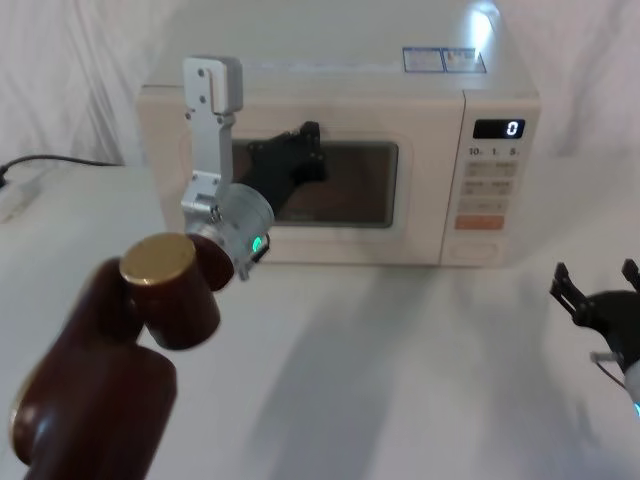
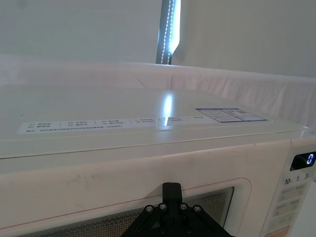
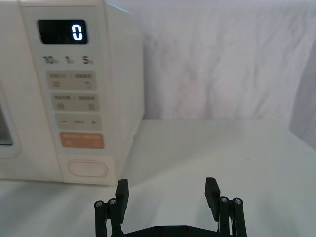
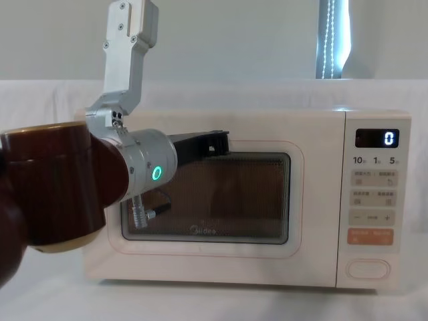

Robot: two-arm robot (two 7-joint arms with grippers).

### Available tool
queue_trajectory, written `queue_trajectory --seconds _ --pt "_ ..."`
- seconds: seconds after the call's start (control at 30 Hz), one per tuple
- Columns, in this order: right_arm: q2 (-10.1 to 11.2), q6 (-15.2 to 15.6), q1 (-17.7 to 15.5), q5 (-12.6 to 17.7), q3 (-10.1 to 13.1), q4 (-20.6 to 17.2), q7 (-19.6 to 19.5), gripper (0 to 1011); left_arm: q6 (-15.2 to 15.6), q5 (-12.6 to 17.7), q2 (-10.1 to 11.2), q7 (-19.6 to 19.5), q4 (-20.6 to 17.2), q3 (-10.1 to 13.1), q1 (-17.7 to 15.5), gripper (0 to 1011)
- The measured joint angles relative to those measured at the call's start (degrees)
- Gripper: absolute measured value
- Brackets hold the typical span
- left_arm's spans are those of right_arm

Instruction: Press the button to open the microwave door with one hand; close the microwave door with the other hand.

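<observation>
Two hands flank the microwave door [image 4: 207,200], which sits shut: the left hand [image 1: 300,150], fingers closed, against its upper window; the right hand [image 3: 168,190], fingers spread, near the button [image 3: 88,168].

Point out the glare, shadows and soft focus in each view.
Head view: a bright glare patch on the cream microwave's top, and soft shadows on the white table. Left wrist view: a light streak reflected on that top, with the black long-fingered left gripper close and slightly soft. Right wrist view: the open black right gripper over even light. Chest view: the blurred brown arm looms near.
</observation>
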Motion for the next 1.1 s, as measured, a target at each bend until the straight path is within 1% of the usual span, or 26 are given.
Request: queue_trajectory --seconds 0.43,0.57,0.67,0.77,0.87,0.93,0.97,1.03,1.1 --pt "0.00 0.00 0.00 0.00 0.02 0.00 -0.01 1002 -0.04 0.20 -0.29 -0.32 0.37 -0.24 -0.25 0" --pt "0.00 0.00 0.00 0.00 0.02 0.00 -0.01 1002 0.47 0.13 -0.21 -0.41 -0.59 -0.29 0.01 0" --pt "0.00 0.00 0.00 0.00 0.02 0.01 -0.01 1002 0.80 -0.06 -0.06 -0.55 -1.83 -0.31 0.39 0" --pt "0.00 0.00 0.00 0.00 0.02 0.00 -0.01 1002 1.50 -0.44 0.44 -0.99 -4.03 -0.25 1.44 0" --pt "0.00 0.00 0.00 0.00 0.02 0.00 -0.01 1002 2.71 -1.02 1.50 -1.54 -7.37 -0.15 2.92 0" --pt "0.00 0.00 0.00 0.00 0.02 0.00 0.00 1002 3.14 -1.28 1.96 -1.73 -8.57 -0.14 3.51 0" --pt "0.00 0.00 0.00 0.00 0.02 0.00 -0.01 1002 3.47 -1.59 2.53 -1.99 -9.89 -0.15 4.10 0" --pt "0.00 0.00 0.00 0.00 0.02 0.00 -0.01 1002 3.73 -1.81 3.14 -2.24 -11.17 -0.15 4.73 0" --pt "0.00 0.00 0.00 0.00 0.02 0.00 -0.01 1002 3.78 -1.96 4.25 -2.60 -13.06 -0.09 5.73 7"
